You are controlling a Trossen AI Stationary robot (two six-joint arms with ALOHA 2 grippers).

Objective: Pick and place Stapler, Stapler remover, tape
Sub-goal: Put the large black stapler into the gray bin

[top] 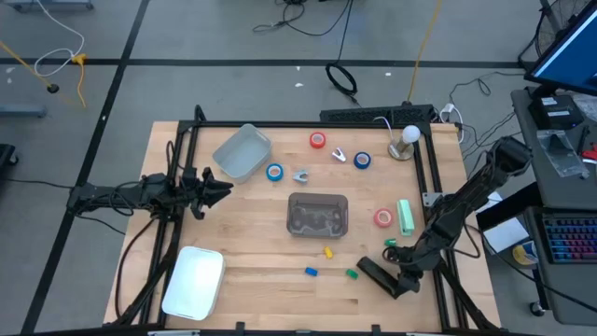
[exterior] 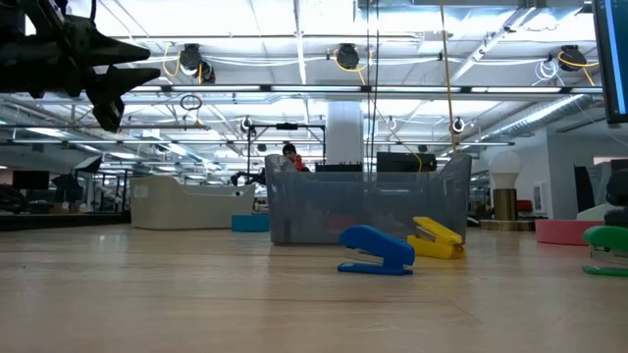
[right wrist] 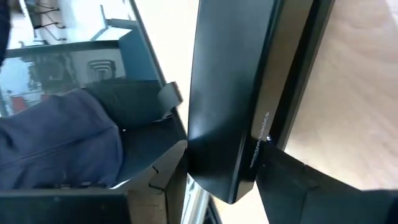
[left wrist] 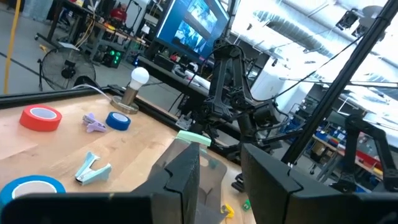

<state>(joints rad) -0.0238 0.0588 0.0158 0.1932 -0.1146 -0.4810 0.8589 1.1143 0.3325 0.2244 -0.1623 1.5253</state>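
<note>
My left gripper [top: 224, 189] [left wrist: 221, 177] is open and hangs above the table's left part, also seen in the low view [exterior: 147, 61], holding nothing. Ahead of it lie a light blue tape roll [top: 274, 172], a red roll [top: 318, 140], a dark blue roll [top: 362, 161] and two staple removers [top: 300, 175] [top: 338, 155]. A pink-red roll [top: 383, 217] lies flat right of the clear bin [top: 317, 213]. My right gripper [top: 399, 278] is low at the near right corner, shut on a black stapler [top: 373, 273]. My right gripper holds the black stapler [right wrist: 230, 106] by the end nearest the wrist, pinched between the two fingers [right wrist: 311, 199]. The fingers come slanting down from the table's right and lie along it, so its length juts out ahead. Whether it rests on the table I cannot tell.
Small blue [exterior: 378, 250], yellow [exterior: 437, 238] and green [exterior: 608, 245] staplers lie in front of the bin. A pale green stapler [top: 406, 217] lies right of the pink-red roll. A tilted clear tub [top: 242, 151], a white lid [top: 194, 280] and a bulb lamp [top: 408, 138] stand around.
</note>
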